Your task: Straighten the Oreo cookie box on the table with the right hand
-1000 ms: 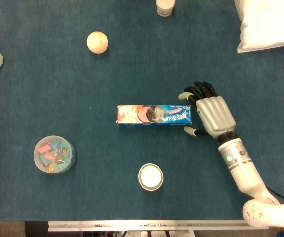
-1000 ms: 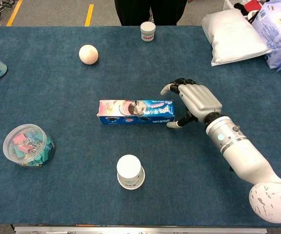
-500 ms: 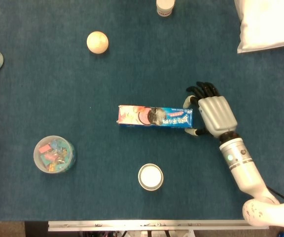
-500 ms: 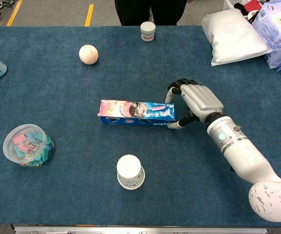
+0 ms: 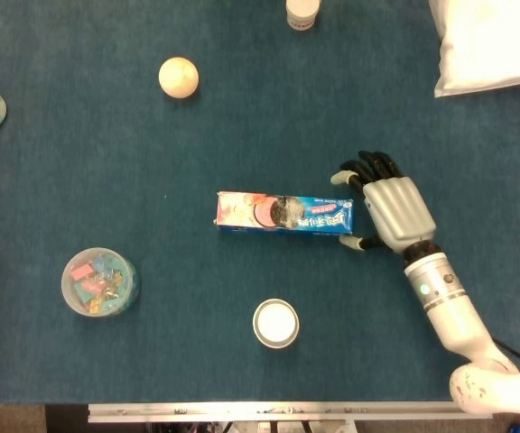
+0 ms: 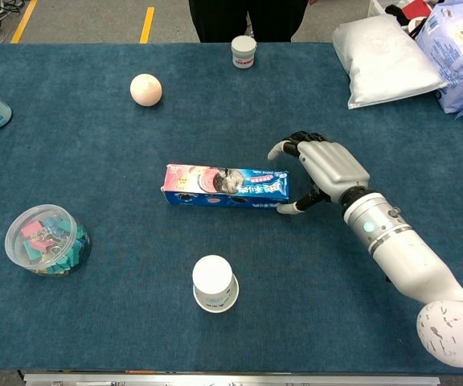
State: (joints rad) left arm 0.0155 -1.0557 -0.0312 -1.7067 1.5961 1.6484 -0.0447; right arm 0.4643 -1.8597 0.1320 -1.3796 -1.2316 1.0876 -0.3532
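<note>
Blue cloth covers the table (image 5: 106, 144) seen from the head camera. Near its middle the Oreo cookie box (image 5: 283, 214) lies flat on its side, long axis running from 9 to 3 o'clock with only a slight tilt. At the box's 3 o'clock end sits the right hand (image 5: 392, 207), palm down, fingers spread around that end: the thumb tip lies close against the near corner, the other fingers curl off the far corner, holding nothing. A ball (image 5: 178, 77) rests toward 11 o'clock from the box, a clear tub of clips (image 5: 100, 282) toward 8 o'clock, and a white cup (image 5: 276, 323) at 6 o'clock. A white bag (image 5: 486, 45) fills the 1 o'clock corner.

From the chest camera the same table (image 6: 95, 161) shows the box (image 6: 226, 186) at centre, the right hand (image 6: 328, 170) at its 3 o'clock end with fingers apart, thumb just beside the box's lower corner. The ball (image 6: 145, 89) sits at 11 o'clock, the tub (image 6: 45, 240) at 8 o'clock, the cup (image 6: 215, 283) at 6 o'clock.
</note>
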